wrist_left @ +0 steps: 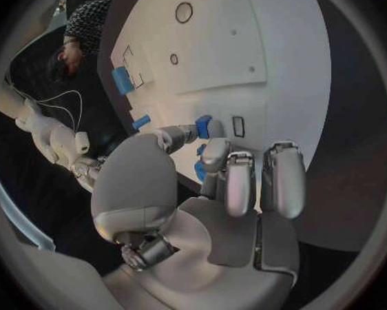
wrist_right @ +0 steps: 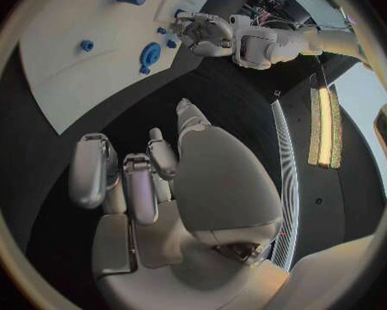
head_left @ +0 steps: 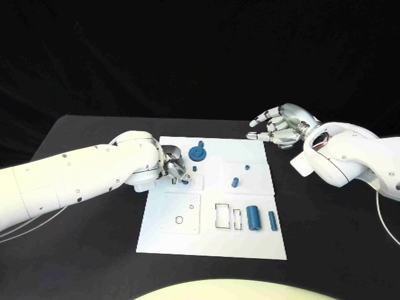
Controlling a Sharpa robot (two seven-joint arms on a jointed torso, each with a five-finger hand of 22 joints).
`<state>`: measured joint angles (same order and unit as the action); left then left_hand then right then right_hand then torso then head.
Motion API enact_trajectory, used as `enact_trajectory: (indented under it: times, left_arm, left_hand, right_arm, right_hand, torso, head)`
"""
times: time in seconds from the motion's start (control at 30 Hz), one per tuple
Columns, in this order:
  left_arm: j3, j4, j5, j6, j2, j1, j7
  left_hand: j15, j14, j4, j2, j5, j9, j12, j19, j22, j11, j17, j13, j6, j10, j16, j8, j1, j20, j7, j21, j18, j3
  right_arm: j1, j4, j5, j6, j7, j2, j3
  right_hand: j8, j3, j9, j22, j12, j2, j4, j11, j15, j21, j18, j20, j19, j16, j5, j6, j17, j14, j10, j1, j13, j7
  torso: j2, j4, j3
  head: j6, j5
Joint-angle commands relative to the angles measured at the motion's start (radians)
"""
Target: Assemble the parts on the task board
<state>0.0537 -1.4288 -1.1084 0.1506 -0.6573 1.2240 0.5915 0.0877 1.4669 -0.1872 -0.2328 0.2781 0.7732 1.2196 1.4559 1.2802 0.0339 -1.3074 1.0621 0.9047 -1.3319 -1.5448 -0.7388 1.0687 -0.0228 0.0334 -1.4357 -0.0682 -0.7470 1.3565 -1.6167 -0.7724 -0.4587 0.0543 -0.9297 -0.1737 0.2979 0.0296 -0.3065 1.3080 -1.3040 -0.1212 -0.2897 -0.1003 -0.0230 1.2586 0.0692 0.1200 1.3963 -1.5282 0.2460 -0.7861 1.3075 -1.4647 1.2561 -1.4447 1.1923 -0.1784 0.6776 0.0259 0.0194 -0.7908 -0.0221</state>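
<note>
We are reaching in from the left with our left hand (head_left: 174, 167), its silver fingers pinching a small blue block (wrist_left: 203, 126) just over the left part of the flat white task board (head_left: 254, 247), near its left edge. Beside that hand a round blue disc-shaped part (head_left: 197, 153) is sitting on the board's far half — a short blue peg (head_left: 235, 182) is standing nearer the middle. Toward the near right, two blue cylinders (head_left: 254, 220) are lying side by side, close to the right edge. Our right hand (head_left: 281, 127) is hovering over the bare black table (head_left: 83, 128) beyond the board's far right corner, fingers loosely curled and apart, holding nothing — open tabletop around it.
</note>
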Motion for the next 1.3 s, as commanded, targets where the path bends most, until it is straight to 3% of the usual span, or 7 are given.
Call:
enact_trajectory:
  times: [0.03, 0.4, 0.7, 1.0, 1.3]
  left_arm:
    - [0.005, -0.002, 0.016, 0.033, 0.003, -0.005, 0.005]
    - [0.005, 0.001, 0.016, 0.023, 0.001, -0.005, 0.008]
    - [0.005, 0.003, 0.014, 0.013, -0.001, -0.005, 0.009]
    - [0.002, 0.003, 0.011, 0.003, -0.006, -0.005, 0.009]
    - [-0.008, -0.016, 0.009, -0.009, -0.022, -0.005, 0.008]
  left_hand:
    - [0.006, 0.092, 0.004, 0.002, -0.007, -0.002, 0.004, 0.001, 0.002, 0.004, -0.223, 0.001, 0.008, -0.004, 0.000, 0.008, -0.012, 0.005, -0.003, -0.003, 0.010, 0.008]
    - [0.006, 0.092, -0.038, 0.002, -0.011, -0.001, 0.005, 0.002, 0.003, 0.003, -0.223, 0.007, 0.020, -0.003, 0.000, 0.019, -0.030, 0.005, -0.002, -0.002, 0.010, 0.111]
    - [0.005, 0.093, -0.095, -0.003, -0.015, 0.003, 0.007, 0.002, 0.003, 0.003, -0.226, 0.011, 0.027, -0.004, -0.002, 0.027, -0.037, 0.005, -0.001, 0.000, 0.010, 0.232]
    - [0.005, 0.093, -0.104, -0.002, -0.015, 0.003, 0.008, 0.003, 0.003, 0.002, -0.227, 0.014, 0.029, -0.005, -0.003, 0.031, -0.048, 0.005, 0.000, 0.000, 0.010, 0.277]
    - [0.004, 0.094, -0.105, 0.003, -0.018, 0.004, 0.011, 0.002, 0.002, 0.002, -0.229, 0.018, 0.031, -0.007, -0.004, 0.033, -0.060, 0.005, -0.001, 0.001, 0.010, 0.301]
  right_arm:
    - [-0.001, -0.002, -0.008, 0.006, -0.007, -0.001, 0.000]
    - [-0.001, -0.001, -0.008, 0.004, -0.009, -0.001, 0.000]
    - [-0.001, 0.000, -0.008, 0.003, -0.009, -0.001, 0.000]
    - [-0.001, 0.000, -0.008, 0.003, -0.010, -0.002, 0.000]
    - [-0.001, 0.003, -0.008, 0.002, -0.011, -0.002, 0.000]
  right_hand:
    - [0.006, 0.002, 0.002, 0.020, -0.004, -0.002, -0.002, 0.008, 0.006, -0.005, 0.009, 0.001, -0.004, 0.004, -0.003, -0.003, 0.140, -0.076, -0.001, 0.013, -0.001, 0.001]
    - [0.006, 0.001, 0.002, 0.020, -0.003, -0.002, -0.002, 0.008, 0.006, -0.005, 0.009, 0.001, -0.004, 0.004, -0.003, -0.002, 0.139, -0.076, -0.002, 0.017, -0.002, 0.001]
    - [0.007, 0.000, 0.003, 0.017, -0.003, -0.002, -0.002, 0.008, 0.006, -0.009, 0.010, 0.001, -0.006, 0.005, -0.003, -0.002, 0.138, -0.076, -0.003, 0.022, -0.003, 0.001]
    - [0.007, 0.000, 0.003, 0.017, -0.003, -0.002, -0.002, 0.008, 0.006, -0.009, 0.010, 0.001, -0.006, 0.005, -0.003, -0.002, 0.138, -0.076, -0.003, 0.022, -0.003, 0.001]
    - [0.008, -0.002, 0.003, 0.016, -0.003, -0.002, -0.002, 0.007, 0.006, -0.012, 0.010, 0.001, -0.007, 0.006, -0.003, -0.002, 0.133, -0.075, -0.003, 0.027, -0.003, 0.001]
  torso:
    - [0.000, 0.0002, 0.0002]
    - [0.000, -0.0003, 0.0003]
    - [0.000, -0.0001, -0.0003]
    - [0.000, -0.0009, -0.0001]
    - [-0.002, -0.0002, -0.0004]
  head:
    - [0.000, 0.000]
    - [0.002, 0.001]
    - [0.003, 0.001]
    - [0.004, 0.001]
    - [0.008, 0.002]
